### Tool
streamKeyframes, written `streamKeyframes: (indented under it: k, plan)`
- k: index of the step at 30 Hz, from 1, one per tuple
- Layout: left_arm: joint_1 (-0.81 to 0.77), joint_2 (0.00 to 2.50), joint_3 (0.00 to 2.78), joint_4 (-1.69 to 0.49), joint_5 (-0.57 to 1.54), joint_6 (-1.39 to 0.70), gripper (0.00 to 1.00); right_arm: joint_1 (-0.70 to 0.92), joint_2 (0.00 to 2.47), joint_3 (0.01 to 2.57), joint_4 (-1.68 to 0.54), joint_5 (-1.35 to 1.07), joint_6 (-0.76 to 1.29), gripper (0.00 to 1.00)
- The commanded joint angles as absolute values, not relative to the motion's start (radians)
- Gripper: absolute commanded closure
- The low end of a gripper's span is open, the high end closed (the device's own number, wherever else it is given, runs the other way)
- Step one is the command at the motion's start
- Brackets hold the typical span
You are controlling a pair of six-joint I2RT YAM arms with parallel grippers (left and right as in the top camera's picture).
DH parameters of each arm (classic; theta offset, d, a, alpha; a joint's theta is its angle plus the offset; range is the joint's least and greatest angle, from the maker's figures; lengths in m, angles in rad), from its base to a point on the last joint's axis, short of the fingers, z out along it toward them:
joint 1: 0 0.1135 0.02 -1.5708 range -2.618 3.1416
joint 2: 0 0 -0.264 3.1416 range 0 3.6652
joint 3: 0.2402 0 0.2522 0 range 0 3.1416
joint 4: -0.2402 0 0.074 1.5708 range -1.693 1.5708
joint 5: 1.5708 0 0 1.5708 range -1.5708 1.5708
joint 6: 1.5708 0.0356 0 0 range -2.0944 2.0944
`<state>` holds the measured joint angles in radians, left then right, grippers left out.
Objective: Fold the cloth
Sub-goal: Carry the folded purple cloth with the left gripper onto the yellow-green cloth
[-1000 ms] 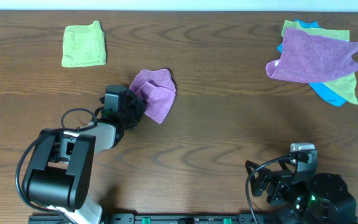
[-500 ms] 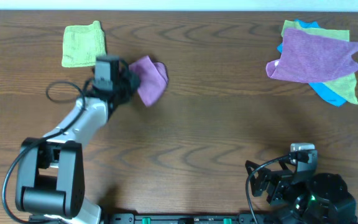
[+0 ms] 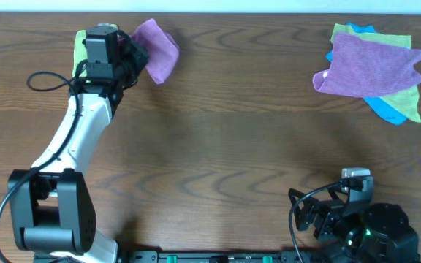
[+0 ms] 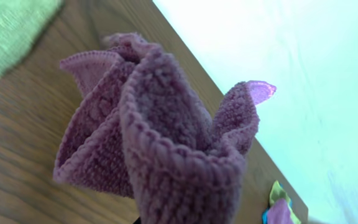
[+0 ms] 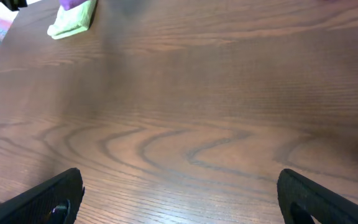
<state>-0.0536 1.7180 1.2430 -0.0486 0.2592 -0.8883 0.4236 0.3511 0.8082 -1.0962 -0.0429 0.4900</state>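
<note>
The cloth [image 3: 159,55] is lilac-purple and bunched into folds. My left gripper [image 3: 133,55] is shut on it at the far left of the table, right beside a folded lime-green cloth [image 3: 80,52]. In the left wrist view the cloth [image 4: 160,124] fills the middle of the frame and hides the fingers, with the green cloth [image 4: 8,25] at the upper left. My right gripper [image 3: 317,213] rests at the front right, open and empty, with its fingers wide apart over bare wood [image 5: 179,193].
A loose pile lies at the far right: a purple cloth [image 3: 368,66] on top of a lime-green one [image 3: 409,102] and a blue one [image 3: 386,111]. The table's far edge runs just behind the left gripper.
My left gripper has carried the purple cloth from the table's left-middle up and left, to the far edge beside the folded green cloth. The right arm has not moved.
</note>
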Motion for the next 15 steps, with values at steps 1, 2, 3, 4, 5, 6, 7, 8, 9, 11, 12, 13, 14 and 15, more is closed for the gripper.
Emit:
streamKeyframes:
  k: [1,2,3,4,5,6,7,8,9,11,12,13,14,15]
  plan:
    - [-0.026,1.703,1.268,-0.018,0.192,-0.857,0.94,0.416,0.346,0.803,-1.097,-0.026,0.501,0.01]
    - [-0.020,1.708,1.269,-0.003,0.186,-0.855,0.94,0.416,0.346,0.803,-1.097,-0.026,0.501,0.01]
    - [-0.013,1.716,1.272,0.012,0.179,-0.854,0.94,0.416,0.346,0.803,-1.097,-0.026,0.501,0.01]
    - [-0.006,1.728,1.277,0.028,0.174,-0.852,0.94,0.416,0.346,0.803,-1.097,-0.026,0.501,0.01]
    - [0.002,1.741,1.285,0.039,0.172,-0.853,0.94,0.416,0.346,0.803,-1.097,-0.026,0.501,0.01]
    - [0.009,1.757,1.296,0.048,0.172,-0.853,0.94,0.416,0.346,0.803,-1.097,-0.026,0.501,0.01]
    - [0.015,1.773,1.308,0.054,0.172,-0.852,0.94,0.416,0.346,0.803,-1.097,-0.026,0.501,0.01]
    - [0.021,1.793,1.323,0.056,0.172,-0.852,0.94,0.416,0.346,0.803,-1.097,-0.026,0.501,0.01]
    - [0.027,1.815,1.342,0.056,0.173,-0.852,0.94,0.416,0.346,0.803,-1.097,-0.026,0.501,0.01]
    - [0.040,1.871,1.393,0.056,0.173,-0.852,0.94,0.416,0.346,0.803,-1.097,-0.026,0.501,0.01]
    - [0.045,1.893,1.415,0.056,0.173,-0.850,0.94,0.416,0.346,0.803,-1.097,-0.026,0.501,0.01]
    - [0.051,1.926,1.449,0.056,0.173,-0.846,0.94,0.416,0.346,0.803,-1.097,-0.026,0.501,0.01]
    - [0.054,1.946,1.472,0.056,0.173,-0.842,0.94,0.416,0.346,0.803,-1.097,-0.026,0.501,0.01]
    - [0.059,1.970,1.500,0.056,0.173,-0.834,0.94,0.416,0.346,0.803,-1.097,-0.026,0.501,0.01]
